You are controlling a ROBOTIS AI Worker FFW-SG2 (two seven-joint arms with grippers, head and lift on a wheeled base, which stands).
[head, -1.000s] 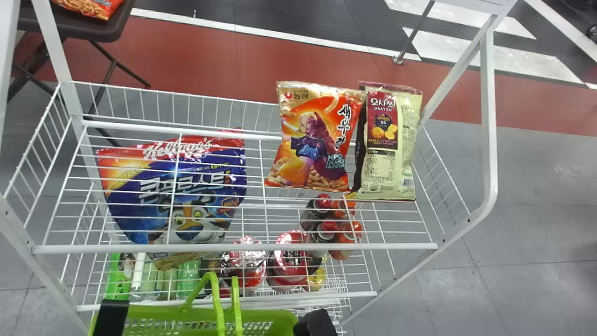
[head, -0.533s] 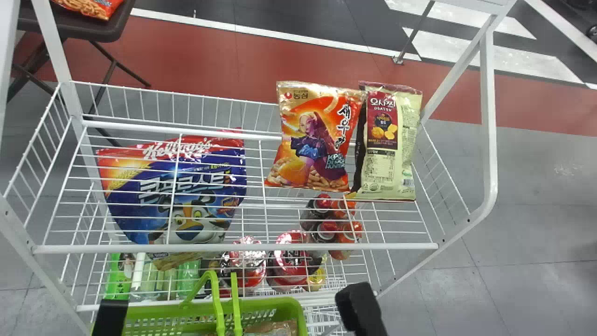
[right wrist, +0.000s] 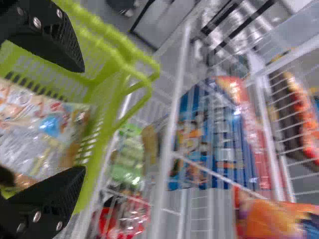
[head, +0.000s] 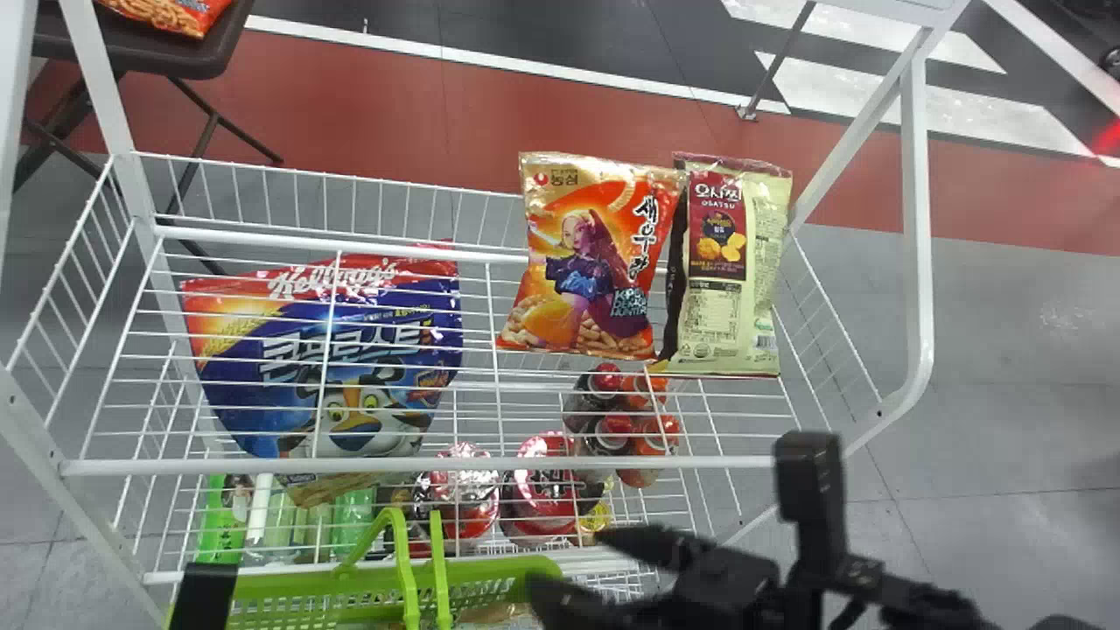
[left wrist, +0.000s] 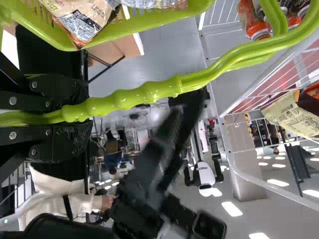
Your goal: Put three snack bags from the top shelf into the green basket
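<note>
Black left gripper [head: 203, 595]: placed at the bottom edge in the head view; in the left wrist view the left gripper [left wrist: 79, 113] was closed firmly, with the basket's handle held between its fingers.

Green plastic basket [head: 297, 581]: set in front of the shelving; its ribbed handle [head: 405, 569] was clasped as told, and shiny printed snack packaging [right wrist: 45, 124] was contained inside.

Black right gripper [head: 570, 560]: positioned at the basket's right end; its fingers were spread wide apart, with nothing gripped.

White wire top shelf [head: 525, 462]: two snack bags were held up on its right half.

Orange-and-gold snack bag [head: 595, 262]: rested on that shelf, its upper part lapped over the rear rail.

Cream-and-maroon snack bag [head: 752, 271]: placed just to the right of the orange one, also lapped over the rear rail.

Blue-and-red cereal bag [head: 328, 359]: seen through the shelf wires, on the left.

Red-and-orange-capped bottles [head: 621, 420]: grouped below the top shelf.

Dark brown flat seat or tabletop [head: 175, 57]: located beyond the shelving, at the far left, with another orange bag [head: 166, 13] laid on it.
</note>
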